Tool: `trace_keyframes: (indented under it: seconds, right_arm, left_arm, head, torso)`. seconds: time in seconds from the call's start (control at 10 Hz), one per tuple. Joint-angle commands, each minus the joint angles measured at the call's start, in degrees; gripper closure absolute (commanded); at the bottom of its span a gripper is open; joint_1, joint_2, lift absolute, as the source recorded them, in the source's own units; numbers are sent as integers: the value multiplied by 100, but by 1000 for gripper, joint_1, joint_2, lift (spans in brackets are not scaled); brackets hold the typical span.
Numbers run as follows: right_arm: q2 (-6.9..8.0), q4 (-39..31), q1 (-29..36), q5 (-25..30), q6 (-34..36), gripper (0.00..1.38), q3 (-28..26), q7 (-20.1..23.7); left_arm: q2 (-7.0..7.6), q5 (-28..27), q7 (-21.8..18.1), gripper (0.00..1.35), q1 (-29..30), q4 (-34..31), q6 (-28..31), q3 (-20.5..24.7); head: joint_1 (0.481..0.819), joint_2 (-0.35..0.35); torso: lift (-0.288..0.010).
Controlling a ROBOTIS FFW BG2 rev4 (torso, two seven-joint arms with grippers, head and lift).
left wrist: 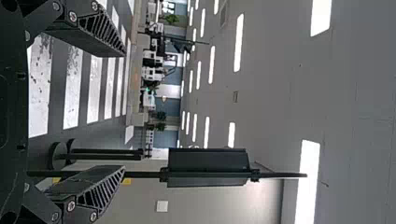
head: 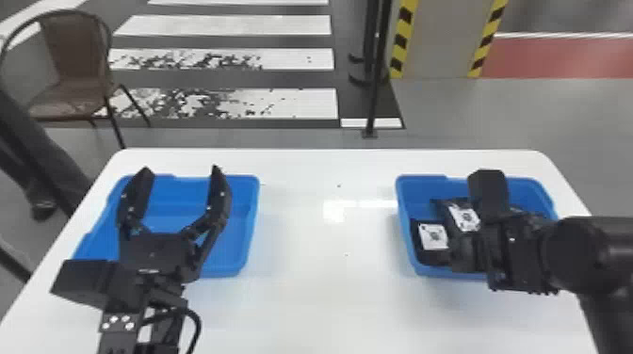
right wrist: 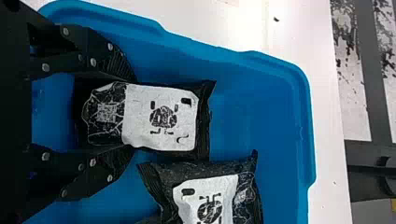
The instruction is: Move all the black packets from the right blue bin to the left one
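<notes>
With a wide strip of smooth white table point(head: 325, 301) between two rimmed plastic bins, left gripper point(head: 181, 169) is wide, nothing held, high above left blue bin point(head: 247, 226). Right gripper point(head: 464, 254) pinches crinkled, white-labelled black packet point(right wrist: 161, 116) inside right blue bin point(head: 405, 207); another black packet point(right wrist: 210, 200) just beside.

- In the head view, the right gripper point(head: 494, 254) and its arm hid part of the right blue bin point(head: 532, 188) by the table's point(head: 329, 306) right edge; how many black packets point(head: 433, 240) lay beneath could not be told.
- One packet point(right wrist: 205, 200) was cut off in the right wrist view.
- The left gripper point(head: 181, 170) hid the left blue bin's point(head: 245, 235) near-left corner.
- The head view cut off the table's near edge.
</notes>
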Motion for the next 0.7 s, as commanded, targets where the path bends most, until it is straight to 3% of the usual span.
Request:
trace_keyframes:
  seconds: [0.0,0.3,0.4,0.5,0.6]
  right_arm:
    - [-6,-189,63,25,83,1124,36,-64]
    - [-6,-554,456,-101,-635,1125,-22,-55]
    - [2,-751,794,13,-1492,1125,-44,-64]
    - [64,-414,1145,128,-3869,1127,-22,-46]
    - [169,-20,1272,93,-5205,1127,-124,77]
  left_arm:
    - [0,12,0,190,-3,11,-19,0]
    - [-9,12,0,188,11,11,-33,0]
    - [-9,12,0,188,25,11,-33,35]
    - [-26,46,0,188,53,11,-33,58]
    - [-35,46,0,188,81,11,-89,80]
  head:
    - [695,13]
    - [695,15]
    - [695,21]
    - [695,22]
    - [695,19]
  torso:
    - [-140]
    - [-140]
    - [-140]
    - [-140]
    - [-140]
